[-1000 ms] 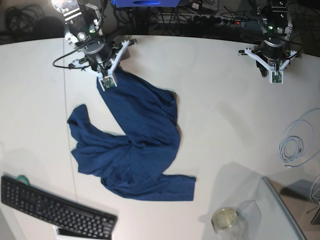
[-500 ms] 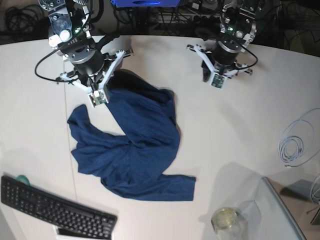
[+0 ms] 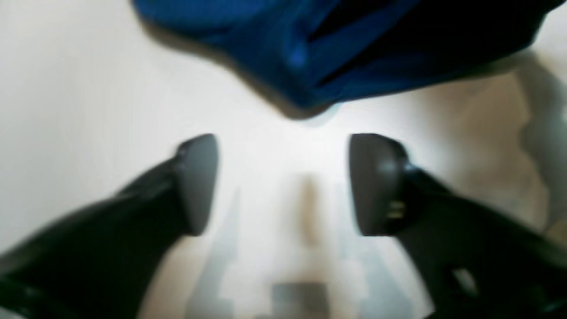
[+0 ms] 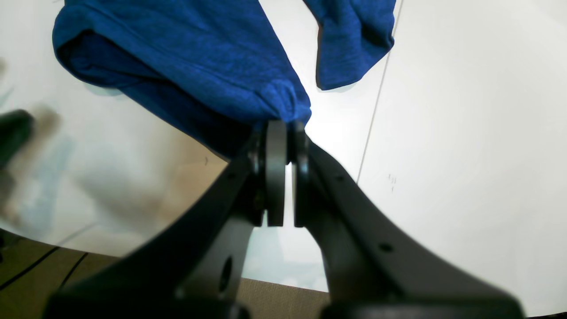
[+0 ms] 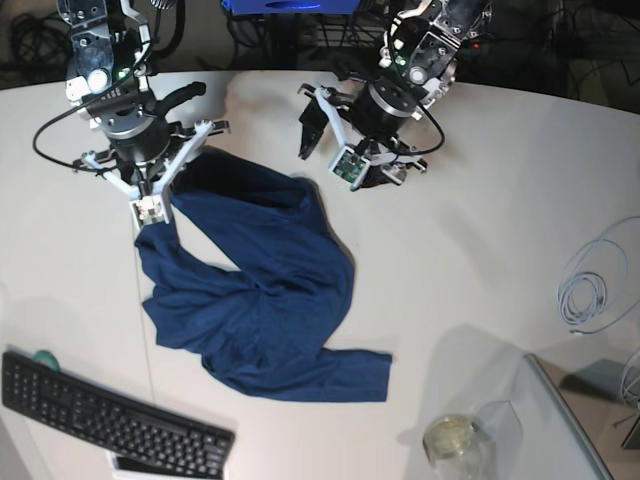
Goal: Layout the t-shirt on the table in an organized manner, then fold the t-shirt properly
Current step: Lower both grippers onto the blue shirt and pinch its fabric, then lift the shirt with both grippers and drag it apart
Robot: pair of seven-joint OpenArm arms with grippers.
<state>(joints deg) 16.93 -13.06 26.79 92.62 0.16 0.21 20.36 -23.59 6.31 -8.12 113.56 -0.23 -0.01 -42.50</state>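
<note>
Base view shows your right gripper at upper left, pinching the crumpled dark navy fabric t-shirt on the wide white table. Your left gripper, top centre, hovers spread beside the cloth's edge. A black keyboard lies lower left.

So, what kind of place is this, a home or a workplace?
Probably a robotics lab or workshop, not a home. Two robot arms stand at a white table, tangled cables lie behind it, and a keyboard and a coiled cable sit near the t-shirt.
</note>
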